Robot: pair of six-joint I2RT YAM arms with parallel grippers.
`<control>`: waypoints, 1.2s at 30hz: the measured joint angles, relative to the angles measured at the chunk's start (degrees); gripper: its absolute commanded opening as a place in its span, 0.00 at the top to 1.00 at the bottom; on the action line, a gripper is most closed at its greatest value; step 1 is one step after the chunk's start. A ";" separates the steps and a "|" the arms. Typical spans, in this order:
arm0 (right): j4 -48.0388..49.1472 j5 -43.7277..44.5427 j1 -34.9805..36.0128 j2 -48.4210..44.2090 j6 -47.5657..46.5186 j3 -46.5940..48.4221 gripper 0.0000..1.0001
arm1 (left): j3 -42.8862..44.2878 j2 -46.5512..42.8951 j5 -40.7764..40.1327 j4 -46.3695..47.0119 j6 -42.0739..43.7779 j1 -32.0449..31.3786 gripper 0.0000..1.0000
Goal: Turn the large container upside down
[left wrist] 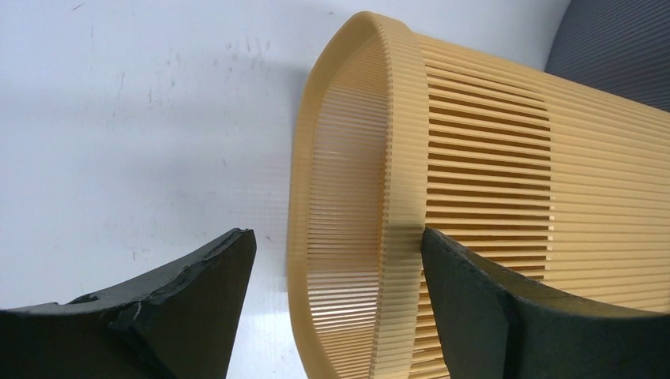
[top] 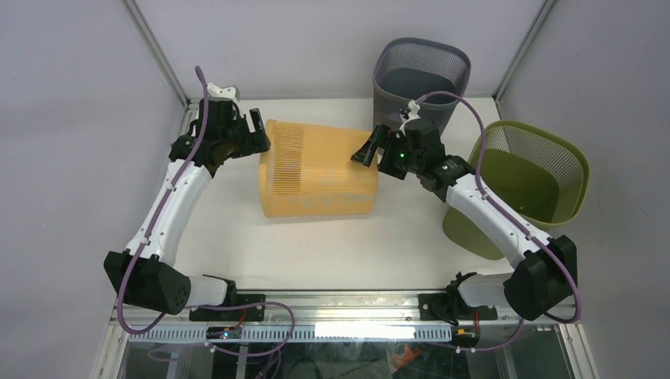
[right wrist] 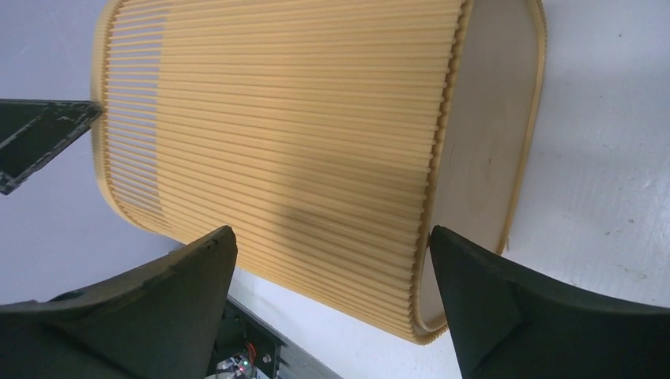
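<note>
A large orange slatted container [top: 316,170] lies on its side mid-table, open mouth to the left and closed base to the right. My left gripper [top: 257,133] is open at the mouth. In the left wrist view the rim [left wrist: 399,197] stands between the spread jaws of the left gripper [left wrist: 340,253], one finger [left wrist: 482,308] against the outer wall. My right gripper [top: 370,150] is open at the base end. In the right wrist view the right gripper [right wrist: 332,241] spans the container's side wall [right wrist: 292,142], one finger [right wrist: 513,308] by the base edge.
A dark grey mesh bin [top: 423,75] stands at the back, just behind the right arm. An olive green mesh bin [top: 537,174] leans at the table's right edge. The frame's metal posts run up at both back corners.
</note>
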 measured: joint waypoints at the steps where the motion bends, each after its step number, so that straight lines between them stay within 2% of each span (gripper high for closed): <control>1: -0.20 -0.44 0.00 0.11 0.00 0.42 0.04 | -0.31 0.00 -0.13 -0.04 0.00 0.00 0.21; 8: -0.02 -4.59 0.00 0.07 0.02 5.29 0.05 | -0.63 0.00 -1.11 -0.09 0.07 0.00 0.20; 15: 7.78 -11.13 1.03 -2.25 0.46 8.87 0.05 | -1.70 -0.04 -1.05 0.70 0.20 0.00 0.20; 19: 8.37 -10.03 1.86 -3.17 0.37 10.10 0.05 | -1.70 -0.13 -1.05 0.81 0.17 0.00 0.22; 22: 4.61 -5.86 1.40 -3.37 0.31 10.19 0.05 | -1.70 -0.46 -1.03 0.81 0.22 0.00 0.30; 25: 0.66 -3.04 0.55 -2.97 0.50 10.05 0.06 | -1.73 -1.01 -1.05 0.79 0.52 0.00 0.44; 31: -1.36 -0.85 -0.66 -1.77 2.60 5.53 0.06 | -1.81 -1.73 -0.79 0.87 0.76 0.00 0.70; 33: -1.46 -1.01 -0.83 -0.70 3.28 3.82 0.07 | -2.14 -1.84 -0.42 1.14 0.72 -0.02 0.74; 36: -1.49 -1.99 -0.92 2.14 3.76 3.19 0.12 | -2.40 -2.01 0.11 1.51 0.70 0.00 0.74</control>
